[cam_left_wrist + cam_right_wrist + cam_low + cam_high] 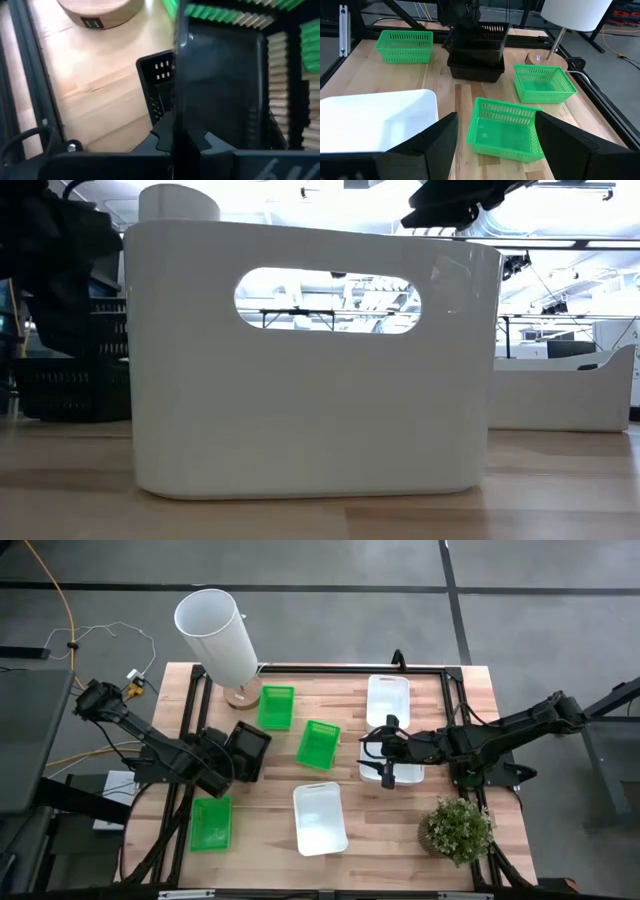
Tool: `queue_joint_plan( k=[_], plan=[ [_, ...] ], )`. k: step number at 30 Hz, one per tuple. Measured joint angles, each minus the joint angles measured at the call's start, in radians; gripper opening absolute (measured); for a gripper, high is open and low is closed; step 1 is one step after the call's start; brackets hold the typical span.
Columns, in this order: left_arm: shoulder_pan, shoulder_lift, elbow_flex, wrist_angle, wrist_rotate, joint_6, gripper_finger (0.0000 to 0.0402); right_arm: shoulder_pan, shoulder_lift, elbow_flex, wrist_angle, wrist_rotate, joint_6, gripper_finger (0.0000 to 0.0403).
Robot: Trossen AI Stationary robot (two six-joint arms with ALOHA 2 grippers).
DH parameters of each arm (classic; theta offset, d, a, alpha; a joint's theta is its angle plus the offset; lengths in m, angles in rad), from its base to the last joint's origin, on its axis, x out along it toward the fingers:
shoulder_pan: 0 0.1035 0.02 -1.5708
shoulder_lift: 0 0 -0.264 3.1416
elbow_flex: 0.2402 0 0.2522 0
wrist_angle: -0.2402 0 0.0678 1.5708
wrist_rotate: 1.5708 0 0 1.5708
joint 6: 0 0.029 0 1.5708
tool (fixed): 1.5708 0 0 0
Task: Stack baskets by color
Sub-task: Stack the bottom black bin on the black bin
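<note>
Two black baskets (476, 64) sit at the table's left, the upper one (481, 33) tilted above the lower, with my left gripper (232, 756) shut on the upper. Three green baskets stand apart: one far (276, 707), one at mid-table (318, 743), one near left (210, 823). White baskets lie far right (388, 698), near the middle (320, 818), and under my right gripper (378, 752), which hovers open above the third white basket's (375, 122) left end, touching nothing. My left gripper pinches one side wall of the upper black basket at its rim (175, 107), one finger inside the basket and one outside. The fingers slant down from the table's left. The basket hangs tilted over the lower black basket (156, 95); whether the two touch I cannot tell.
A tall white cylinder (218, 632) on a round wooden base (243, 696) stands at the far left, close to the black baskets. A potted plant (457, 830) sits at the near right corner. A black frame (452, 690) edges the table.
</note>
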Motion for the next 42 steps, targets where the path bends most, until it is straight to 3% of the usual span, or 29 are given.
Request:
queue_joint_plan(
  k=[12, 19, 29, 34, 42],
  plan=[
    [0.000, 0.130, 0.000, 0.054, 0.042, 0.022, 0.0000, 0.000, 0.000, 0.000, -0.007, -0.004, -0.001, 0.0252],
    [0.004, 0.203, 0.000, 0.182, 0.043, 0.048, 0.0000, 0.000, 0.000, 0.000, -0.007, -0.004, -0.001, 0.0252],
    [0.004, 0.199, 0.000, 0.175, 0.057, 0.076, 0.0003, 0.000, 0.000, 0.000, -0.008, -0.004, -0.005, 0.0252],
    [0.004, 0.199, 0.000, 0.174, 0.058, 0.111, 0.0031, 0.000, 0.000, 0.000, -0.008, -0.004, -0.005, 0.0252],
    [0.004, 0.177, 0.000, 0.172, 0.057, 0.157, 0.0116, 0.000, 0.000, 0.000, -0.008, -0.004, -0.001, 0.0252]
  ],
)
